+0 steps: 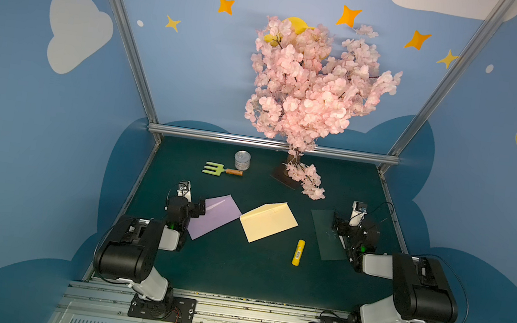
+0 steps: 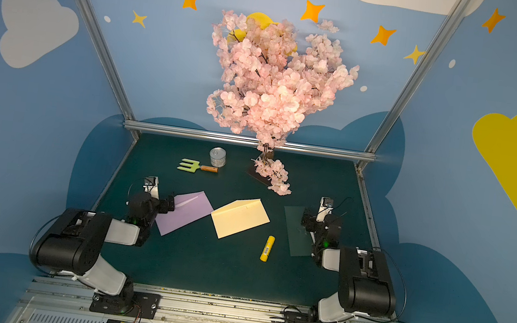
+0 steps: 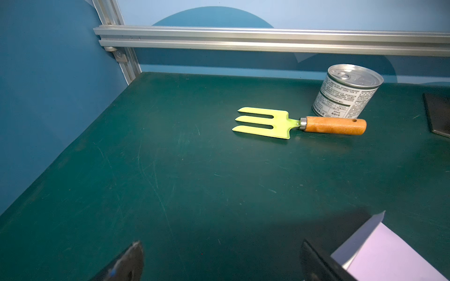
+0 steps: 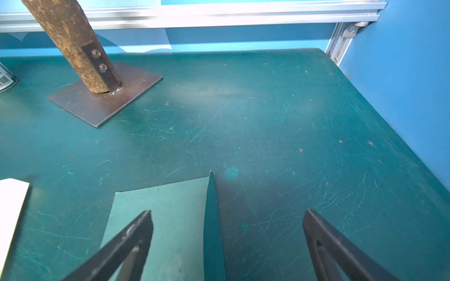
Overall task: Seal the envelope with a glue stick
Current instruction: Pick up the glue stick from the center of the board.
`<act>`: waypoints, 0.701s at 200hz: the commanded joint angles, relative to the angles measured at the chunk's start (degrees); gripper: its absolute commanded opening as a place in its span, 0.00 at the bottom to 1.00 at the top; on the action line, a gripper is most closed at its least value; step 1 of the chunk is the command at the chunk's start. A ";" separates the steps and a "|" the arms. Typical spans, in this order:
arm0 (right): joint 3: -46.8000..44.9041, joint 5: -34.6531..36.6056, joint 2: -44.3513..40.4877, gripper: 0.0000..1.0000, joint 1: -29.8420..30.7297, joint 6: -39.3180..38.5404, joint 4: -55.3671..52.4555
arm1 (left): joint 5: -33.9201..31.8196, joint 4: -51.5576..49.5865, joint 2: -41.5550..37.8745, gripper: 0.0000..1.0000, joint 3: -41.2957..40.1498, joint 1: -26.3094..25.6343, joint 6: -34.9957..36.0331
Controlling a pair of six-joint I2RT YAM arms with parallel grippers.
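Glue stick lies on its side on the green table, nearer than the envelope and a bit to its right. It's close to the envelope's near-right edge but not touching, barcode label up. Envelope itself: cream, flat, skewed, approx. mid-table, nothing on it.

Level w/ the envelope, an arm sits folded on either side. Left gripper: jaws spread wide, nothing btwn them, over bare table left of the envelope. One finger is just beside the lilac envelope, whose flap corner sticks up. Lilac one's right corner meets the envelope's left corner; touching or not, can't tell. Right gripper: also spread wide, empty. One finger is over the dark green envelope, which lies right of the envelope, apart from it.

Beyond the envelope, to its left: lime hand fork w/ wooden handle, flat, and a tin can upright just behind the handle. Beyond, slightly right: pink blossom tree on a metal base plate.
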 commanded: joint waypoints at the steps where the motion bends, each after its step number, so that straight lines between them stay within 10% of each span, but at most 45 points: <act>1: 1.16 -0.91 0.67 0.98 -0.11 0.19 1.24 | -0.24 1.15 0.31 1.00 1.29 -0.03 0.44; 62: 4.06 0.14 -9.19 0.98 0.53 -0.40 -11.25 | 0.55 -16.06 -10.25 1.00 5.41 1.15 -1.31; 140: 30.39 -1.62 -15.92 0.98 8.01 12.38 -62.73 | 13.07 -52.31 -21.17 0.97 22.21 0.01 -9.49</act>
